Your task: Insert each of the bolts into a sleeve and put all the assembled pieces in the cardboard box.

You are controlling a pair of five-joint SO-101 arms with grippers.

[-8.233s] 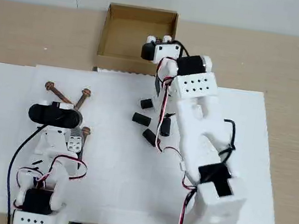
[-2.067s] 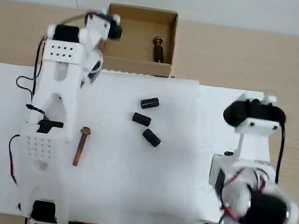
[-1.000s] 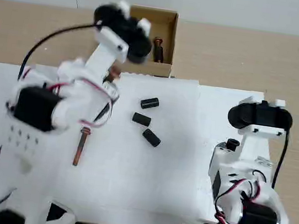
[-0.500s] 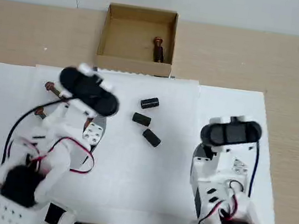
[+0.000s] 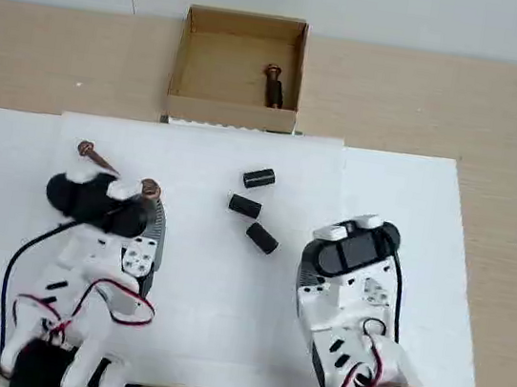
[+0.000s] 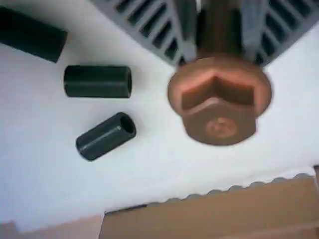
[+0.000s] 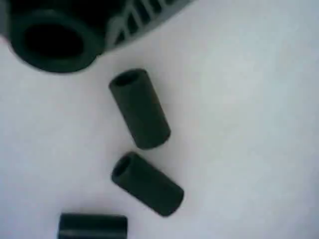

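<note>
Left gripper (image 6: 219, 35) is pinching a copper bolt (image 6: 219, 99), right gripper (image 7: 65, 25) is squeezing a black sleeve (image 7: 50, 42), wrist cams are showing that. High view is adding the cardboard box (image 5: 218, 68) holding one assembled piece (image 5: 274, 85), three loose sleeves (image 5: 244, 206) lying on the paper (image 5: 225, 295).

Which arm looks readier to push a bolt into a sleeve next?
Left. The left hand is shut on a bolt, head outward; the right hand grips a sleeve and would probably just hold it steady.

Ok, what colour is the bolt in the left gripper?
Copper-brown bolt, clearest in left wrist view.
</note>
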